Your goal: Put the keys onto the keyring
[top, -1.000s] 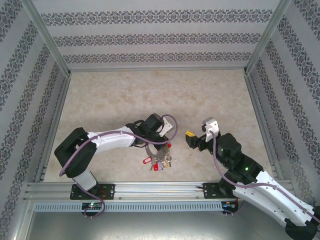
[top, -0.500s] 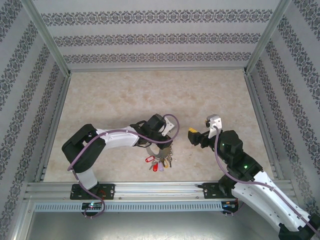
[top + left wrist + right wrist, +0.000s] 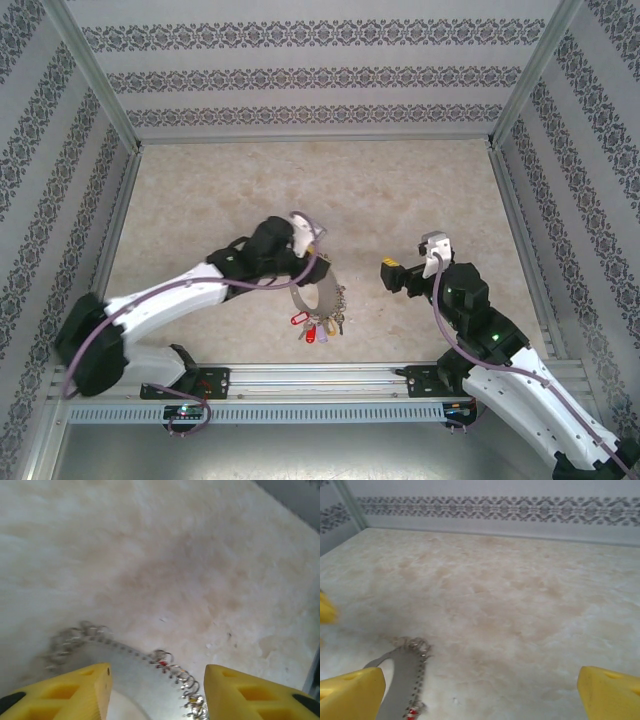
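Keyring (image 3: 142,666) lay on the table (image 3: 165,555) directly beneath our left gripper (image 3: 157,687), whose yellow fingers (image 3: 75,690) stood apart, straddling it and closed on nothing. Our right gripper (image 3: 480,700) hovered off to the side, its own fingers wide apart and empty, with the ring well away from them. The keys (image 3: 310,328), red tags (image 3: 298,320) showing, sat bunched at the ring's edge just past the left gripper, on the side toward our bases. Whether they were threaded or merely touching the ring we could not tell from above.

We judged the step in hand to be the left gripper letting go and lifting away from the ring. Done well, that would mean the left fingers rising clear of the loop, without catching the small silver rings (image 3: 182,677), so the loop would not skate or tip. The lift should leave the key end clear for the right gripper. That gripper would do best taking a key by its tag, keeping the hole free.
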`<control>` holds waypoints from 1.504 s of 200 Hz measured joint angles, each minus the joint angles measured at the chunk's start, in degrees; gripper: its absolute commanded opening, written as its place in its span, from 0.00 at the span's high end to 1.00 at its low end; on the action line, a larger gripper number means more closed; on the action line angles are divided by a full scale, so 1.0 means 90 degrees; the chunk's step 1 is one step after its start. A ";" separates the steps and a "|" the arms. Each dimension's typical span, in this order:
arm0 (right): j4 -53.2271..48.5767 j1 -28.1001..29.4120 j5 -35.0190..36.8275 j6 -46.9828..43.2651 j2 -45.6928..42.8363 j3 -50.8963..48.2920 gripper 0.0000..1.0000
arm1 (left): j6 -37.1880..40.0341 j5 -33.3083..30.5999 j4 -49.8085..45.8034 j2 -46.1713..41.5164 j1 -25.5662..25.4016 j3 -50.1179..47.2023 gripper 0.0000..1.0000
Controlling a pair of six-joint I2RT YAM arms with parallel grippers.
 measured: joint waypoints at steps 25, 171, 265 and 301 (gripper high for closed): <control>-0.0002 -0.0333 0.0228 0.0022 0.0119 0.0000 0.02 | -0.0066 -0.0597 -0.0250 -0.1525 0.0384 -0.0699 0.00; 0.3910 -0.3196 0.0257 -0.0432 0.1904 -0.2101 0.02 | 0.0068 -0.4099 -0.1022 -0.4932 0.0459 -0.2244 0.00; 0.7157 -0.3347 -0.0321 -0.0964 0.5520 -0.1525 0.02 | 0.1766 -0.5389 0.2684 -0.2244 0.1792 -0.3242 0.00; 0.7713 -0.3400 -0.0372 -0.1013 0.6445 -0.1307 0.02 | 0.1977 -0.4823 0.4459 -0.0474 0.2645 -0.3254 0.00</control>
